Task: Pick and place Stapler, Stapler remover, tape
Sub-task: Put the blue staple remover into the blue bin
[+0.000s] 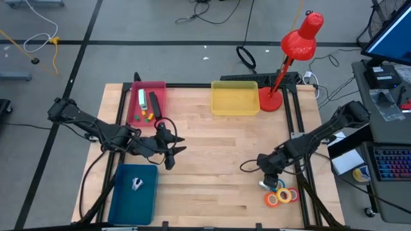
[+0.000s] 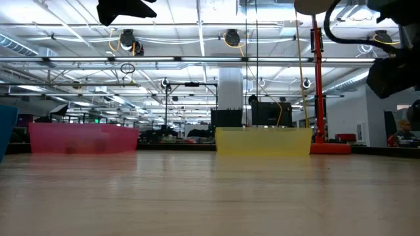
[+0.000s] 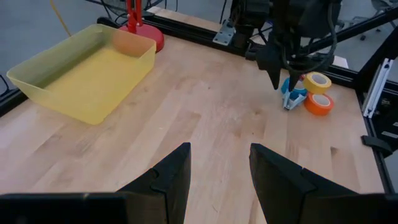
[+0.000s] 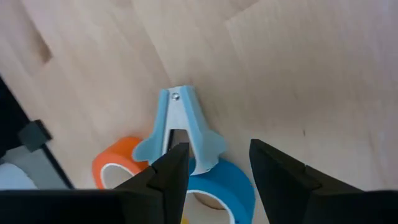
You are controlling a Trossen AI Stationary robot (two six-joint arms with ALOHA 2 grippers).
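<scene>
A light-blue staple remover [image 4: 180, 124] leans with its jaws end on a blue tape roll [image 4: 217, 186], beside an orange roll [image 4: 115, 168]. The rolls lie flat as a cluster [image 1: 282, 196] at the table's near right. My right gripper [image 4: 214, 155] is open just above the remover, its fingers pointing down; it also shows in the high view [image 1: 270, 176]. My left gripper [image 3: 214, 168] is open and empty over the table's left middle [image 1: 170, 153]. A white stapler [image 1: 141, 97] and a black one [image 1: 154, 101] lie in the pink tray [image 1: 160, 86].
A yellow tray [image 1: 234, 112] stands at the far middle, with a red desk lamp [image 1: 270, 101] beside it. A blue tray [image 1: 122, 202] at the near left holds a small pale object [image 1: 137, 184]. Tiny green and yellow bits [image 1: 146, 116] lie in the pink tray. Bare wood lies between the arms.
</scene>
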